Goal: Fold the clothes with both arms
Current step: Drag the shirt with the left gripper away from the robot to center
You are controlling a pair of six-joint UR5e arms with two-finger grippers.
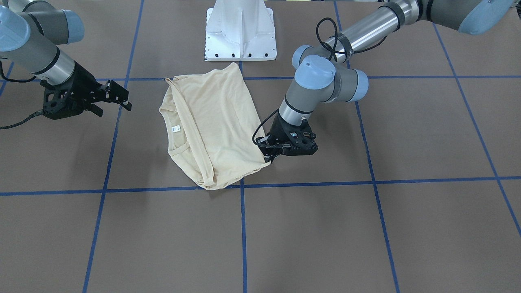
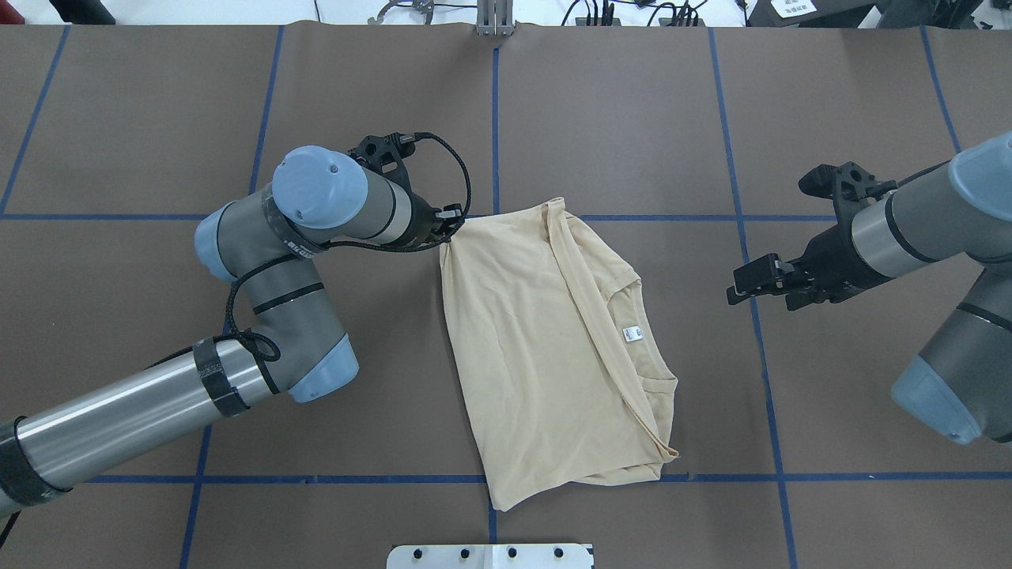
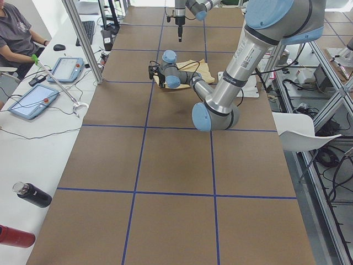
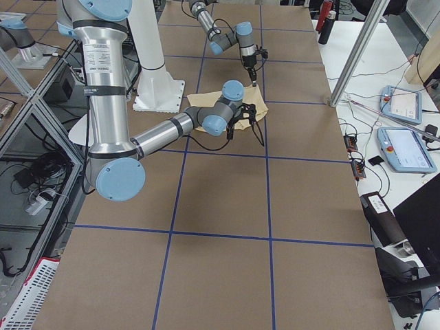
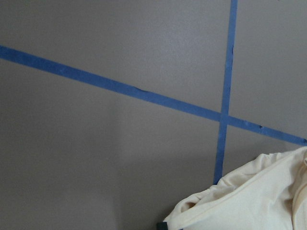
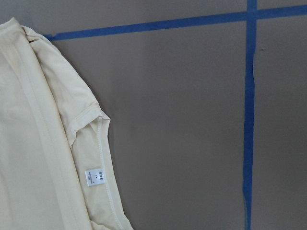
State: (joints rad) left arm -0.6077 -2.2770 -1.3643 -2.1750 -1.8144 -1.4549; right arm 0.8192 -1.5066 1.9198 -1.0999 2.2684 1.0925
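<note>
Your table holds the shirt at its centre in the overhead view, already doubled over. The left arm comes in from 8 o'clock. The left gripper is pinched on the shirt's 11 o'clock corner, where the cloth is drawn to a point. The right gripper hovers at 3 o'clock with its fingers apart, well clear of the cloth.

Pulling by that one corner could drag the whole stack and spill the layers near the neck label. The thin fabric could also slip from the pinch.

Bare surface lies at 12, 3 and 9 o'clock. At 6 o'clock the white pedestal base sits near the shirt's edge, so you have less room there.
</note>
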